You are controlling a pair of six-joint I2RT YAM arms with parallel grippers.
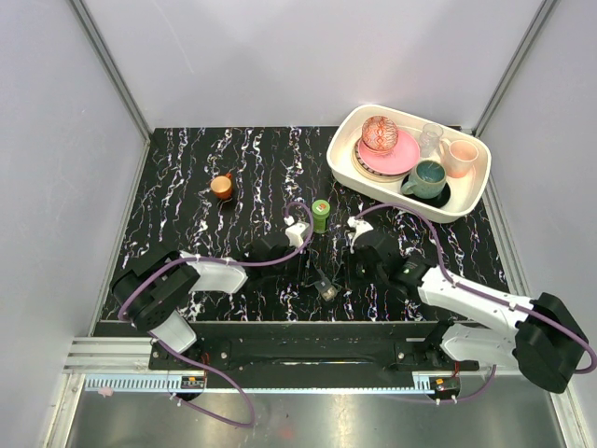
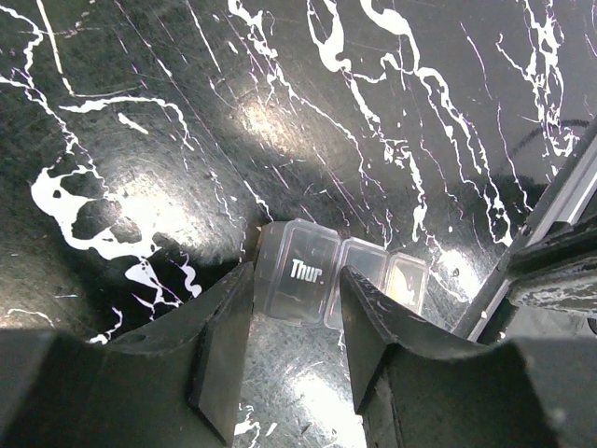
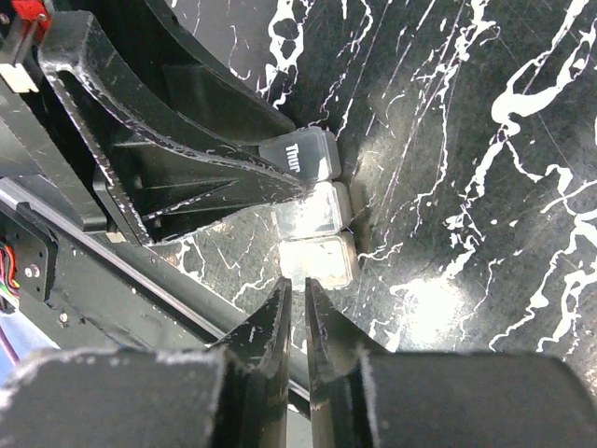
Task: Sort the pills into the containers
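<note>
My left gripper [image 2: 296, 277] stands clamped on the pill box [image 2: 362, 271], one finger on each side of the end lid marked "Thur." My right gripper [image 3: 298, 286] has its fingers [image 3: 276, 322] a sliver apart with nothing between them. Its tips sit just beside the box's opposite end compartment, at that compartment's 6 o'clock in the right wrist view.

The box lies flat on the black, white-veined table [image 1: 187, 229], near the front edge. In the right wrist view a dark frame [image 3: 121, 299] runs close at the box's 8 o'clock, while bare marble opens from 12 through 4 o'clock.

Both wrist views show an amber tint in the far compartment, and both show all three lids in line. From overhead I can barely pick out the box under the two wrists. That view alone gives the green bottle [image 1: 321, 215] near the box's 12 o'clock, the orange cup [image 1: 221, 186] well apart at 10 o'clock, and the white tray [image 1: 341, 171] of crockery at 2 o'clock.

Both arms lie low, elbows bent, forearms converging from 8 and 4 o'clock.
</note>
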